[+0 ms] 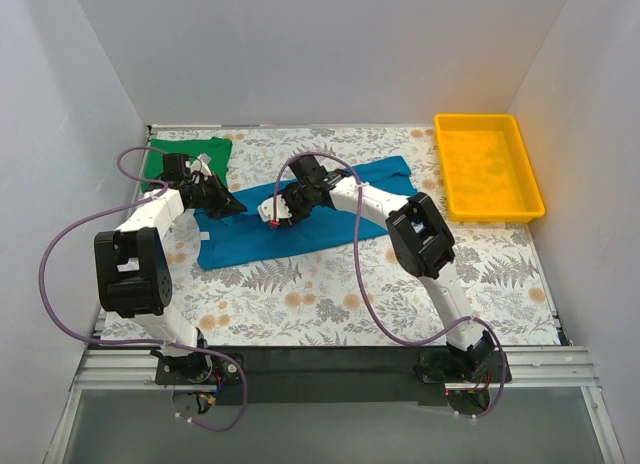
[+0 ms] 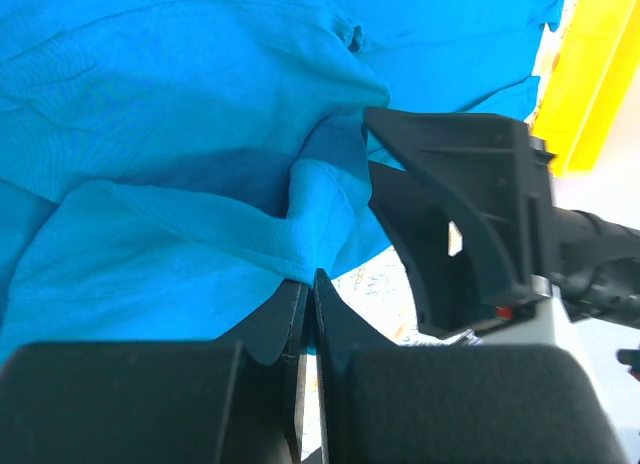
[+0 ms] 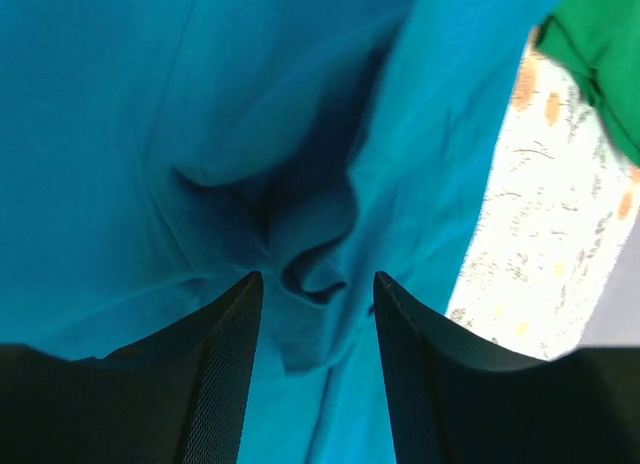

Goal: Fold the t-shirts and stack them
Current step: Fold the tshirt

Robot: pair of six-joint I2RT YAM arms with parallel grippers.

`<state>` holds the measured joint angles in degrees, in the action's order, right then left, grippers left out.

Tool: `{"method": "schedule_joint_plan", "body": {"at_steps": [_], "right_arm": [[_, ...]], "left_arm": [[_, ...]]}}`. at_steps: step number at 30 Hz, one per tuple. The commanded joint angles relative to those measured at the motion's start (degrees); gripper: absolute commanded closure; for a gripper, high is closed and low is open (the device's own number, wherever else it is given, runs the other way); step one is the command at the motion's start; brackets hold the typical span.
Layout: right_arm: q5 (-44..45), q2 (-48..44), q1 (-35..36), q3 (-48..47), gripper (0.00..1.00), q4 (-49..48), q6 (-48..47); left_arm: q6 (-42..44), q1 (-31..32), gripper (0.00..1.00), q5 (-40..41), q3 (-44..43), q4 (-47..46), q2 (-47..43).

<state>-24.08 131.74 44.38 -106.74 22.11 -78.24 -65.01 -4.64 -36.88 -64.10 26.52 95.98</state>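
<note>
Left tool point(image 2: 309, 281) pinches the teal-blue t-shirt point(image 1: 250, 246) mid-frame; right tool point(image 3: 318, 280) stands open astride its fold.

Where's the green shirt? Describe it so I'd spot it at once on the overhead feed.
On the floral table, look to the far left corner, across from the yellow tray at far right. The green shirt lies there by the back edge. It is bright green and off to the side, while the blue shirt sprawls across the middle.
</note>
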Motion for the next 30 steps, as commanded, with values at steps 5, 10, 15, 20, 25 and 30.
{"method": "schedule_joint_plan", "body": {"at_steps": [5,10,15,20,25,30], "right_arm": [[0.34,1.41,0.62,-2.33,0.5,-1.45,-1.13],[1.13,1.94,0.88,-2.42,0.6,-1.72,-1.3],[2.28,1.33,0.8,-1.46,0.78,-1.8,-1.65],[3.33,0.18,0.8,0.12,0.95,-1.72,-2.01],[4.12,-2.28,0.8,1.53,0.99,-1.81,-0.34],[5.62,-4.56,0.97,3.46,0.99,-1.72,1.51]], "left_arm": [[0.15,0.25,1.0,-1.17,0.55,-0.77,-2.38],[0.15,0.25,1.0,-0.91,0.55,-0.68,-2.47],[0.06,0.25,1.0,-0.91,0.46,-0.6,-2.12],[-0.02,0.25,1.0,-0.12,0.29,-0.42,-2.03],[-0.46,0.16,1.0,0.67,0.2,-0.42,-1.77],[-0.9,0.16,1.0,1.46,-0.06,-0.86,-0.8]]}}
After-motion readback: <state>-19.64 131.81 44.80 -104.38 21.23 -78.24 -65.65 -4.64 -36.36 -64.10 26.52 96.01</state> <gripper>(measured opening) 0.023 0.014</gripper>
